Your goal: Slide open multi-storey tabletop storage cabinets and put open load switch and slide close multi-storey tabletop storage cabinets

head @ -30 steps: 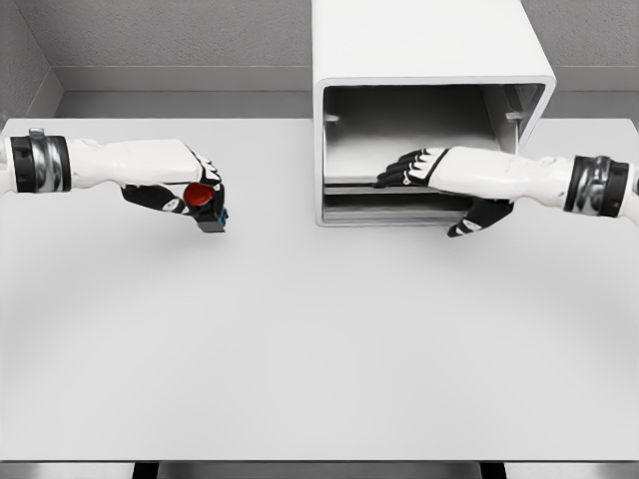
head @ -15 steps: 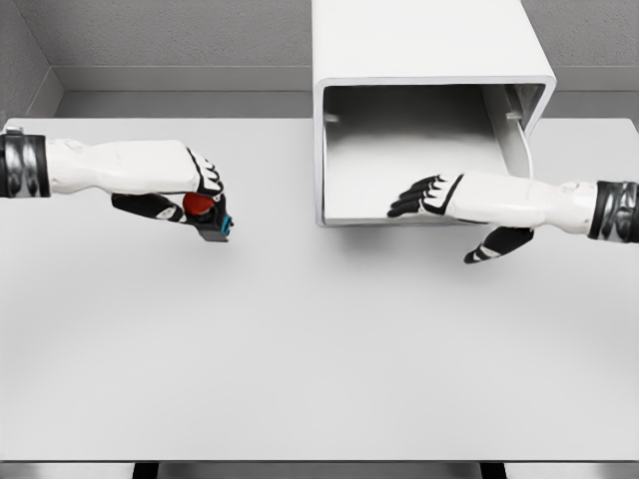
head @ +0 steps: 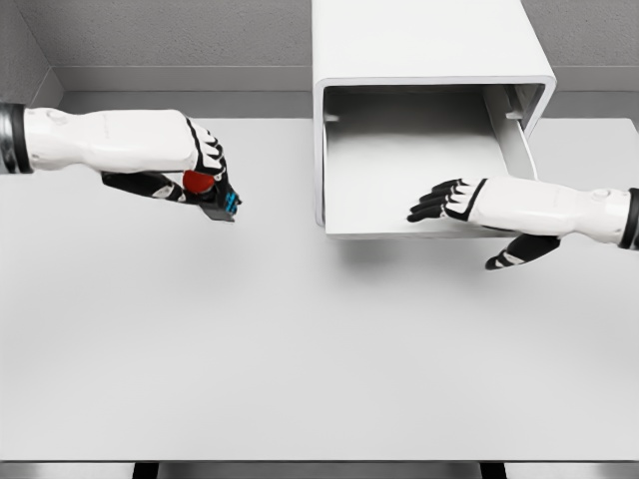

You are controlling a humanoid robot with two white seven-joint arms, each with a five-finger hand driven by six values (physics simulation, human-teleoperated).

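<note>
The white storage cabinet (head: 429,45) stands at the back of the table, right of the middle. Its drawer (head: 399,170) is slid out toward me, and its flat floor shows bare. My right hand (head: 469,225) holds the drawer's front edge, fingers lying inside over the lip and thumb hanging below it. To the left, my left hand (head: 205,185) is shut on the load switch (head: 212,195), a small dark block with a red knob and a blue end. It hangs above the table, well left of the drawer.
The grey table (head: 300,339) stretches wide in front of the cabinet. A grey wall runs behind it. The drawer's right side wall (head: 514,140) slants out from the cabinet mouth.
The right hand has drawn back toward me and to the right, pulling the drawer further out. The left hand has carried the switch a little to the right.
</note>
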